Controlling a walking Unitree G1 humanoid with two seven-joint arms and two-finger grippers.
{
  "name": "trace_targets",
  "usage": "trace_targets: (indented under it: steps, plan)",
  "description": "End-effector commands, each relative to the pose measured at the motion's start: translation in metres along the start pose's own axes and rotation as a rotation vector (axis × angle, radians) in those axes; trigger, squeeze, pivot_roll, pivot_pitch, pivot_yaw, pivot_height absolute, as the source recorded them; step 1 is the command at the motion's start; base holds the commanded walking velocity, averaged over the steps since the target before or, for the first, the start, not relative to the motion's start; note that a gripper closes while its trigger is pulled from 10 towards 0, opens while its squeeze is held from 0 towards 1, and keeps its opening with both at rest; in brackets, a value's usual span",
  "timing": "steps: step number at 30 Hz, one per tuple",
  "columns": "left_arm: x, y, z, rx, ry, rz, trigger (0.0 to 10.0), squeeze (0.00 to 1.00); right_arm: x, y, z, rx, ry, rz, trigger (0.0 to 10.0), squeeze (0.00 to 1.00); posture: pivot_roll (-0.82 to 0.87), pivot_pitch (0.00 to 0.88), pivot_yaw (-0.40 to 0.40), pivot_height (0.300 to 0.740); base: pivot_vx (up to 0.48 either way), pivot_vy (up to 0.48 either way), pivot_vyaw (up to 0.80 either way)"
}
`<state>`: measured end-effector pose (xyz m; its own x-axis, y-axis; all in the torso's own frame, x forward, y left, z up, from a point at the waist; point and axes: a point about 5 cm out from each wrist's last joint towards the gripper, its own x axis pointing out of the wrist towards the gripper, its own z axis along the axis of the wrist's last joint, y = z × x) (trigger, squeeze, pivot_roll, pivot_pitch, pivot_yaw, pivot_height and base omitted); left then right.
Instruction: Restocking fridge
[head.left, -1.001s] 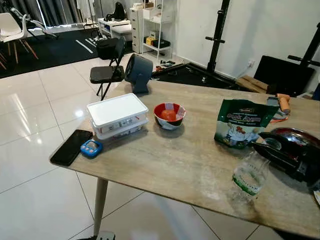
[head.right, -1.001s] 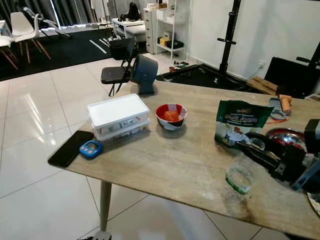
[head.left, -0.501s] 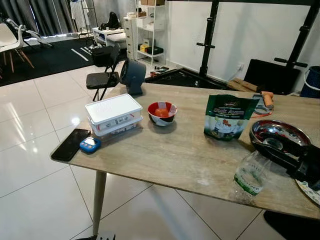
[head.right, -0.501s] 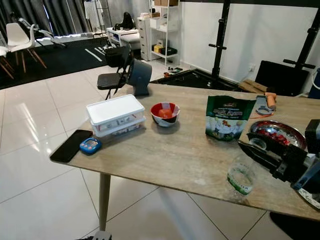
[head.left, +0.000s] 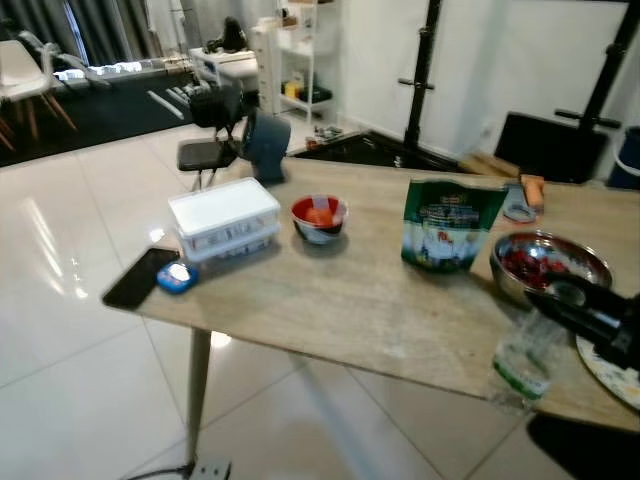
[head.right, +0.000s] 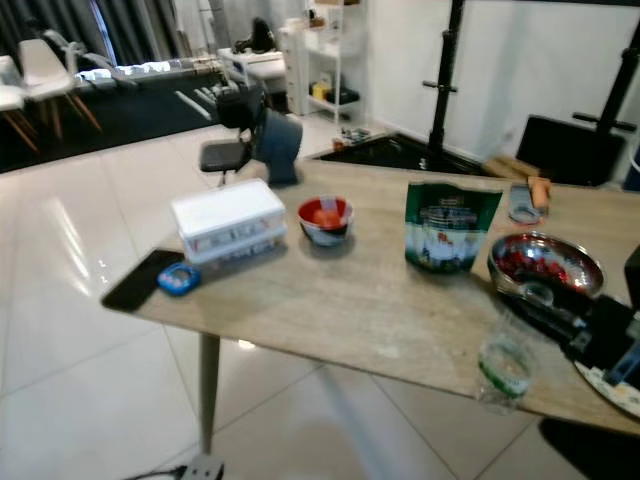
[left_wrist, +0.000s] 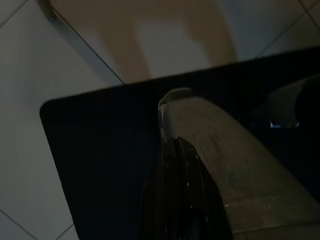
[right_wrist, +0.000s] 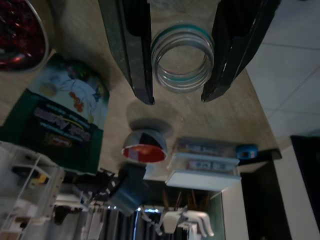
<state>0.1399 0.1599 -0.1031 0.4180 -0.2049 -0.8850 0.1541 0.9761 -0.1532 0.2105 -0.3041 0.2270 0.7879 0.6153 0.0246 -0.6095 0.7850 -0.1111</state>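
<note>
A clear plastic bottle with a green label is held up near the front right edge of the wooden table. My right gripper reaches in from the right, gripping the bottle by its top. In the right wrist view the gripper is closed on the bottle, and the bottle's round top sits between its two fingers. A green snack bag stands upright behind, beside a steel bowl of red fruit. The left wrist view is dark, with that arm hanging over a black mat.
On the table's left part are a red bowl, a white lidded box, a blue timer and a black phone. A grey fan stands at the far edge, with a folding chair behind. White tiled floor lies to the left.
The whole picture has shifted and blurred, so the camera moved. My right gripper holds the bottle and has carried it to the right.
</note>
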Motion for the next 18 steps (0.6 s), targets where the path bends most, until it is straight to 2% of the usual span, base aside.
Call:
trace_targets:
  steps: [1,15,18]
  plan:
    - [-0.001,-0.006,-0.017,-0.019,0.061,-0.019,10.0,0.0,-0.004,-0.001,0.0,-0.016,0.012,-0.008,10.0,0.0,-0.13,0.0,0.003,0.74,-0.326,0.0,0.0]
    - [-0.002,-0.003,-0.017,-0.011,0.064,-0.017,10.0,0.0,-0.011,-0.001,-0.007,0.012,0.037,-0.018,10.0,0.0,-0.14,0.0,0.01,0.74,-0.323,0.0,0.0]
    - [-0.002,-0.003,-0.018,-0.012,0.064,-0.019,10.0,0.0,-0.017,-0.002,-0.019,0.026,0.085,-0.05,10.0,0.0,-0.14,0.0,0.011,0.74,-0.32,0.0,0.0]
